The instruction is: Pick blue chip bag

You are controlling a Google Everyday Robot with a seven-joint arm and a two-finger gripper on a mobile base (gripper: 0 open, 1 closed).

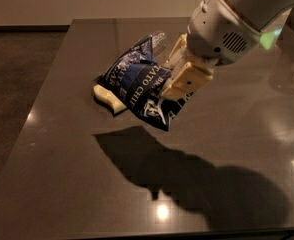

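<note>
The blue chip bag is a dark navy foil bag with white lettering. It hangs tilted in the air above the dark table, and its shadow lies on the tabletop below. My gripper is shut on the bag's right side, its tan fingers clamped over the foil. The white arm reaches in from the upper right.
A pale yellow sponge lies on the table, partly hidden behind the lifted bag's lower left. A small clear plastic bottle peeks out behind the bag's top. The table's left edge runs near the dark floor.
</note>
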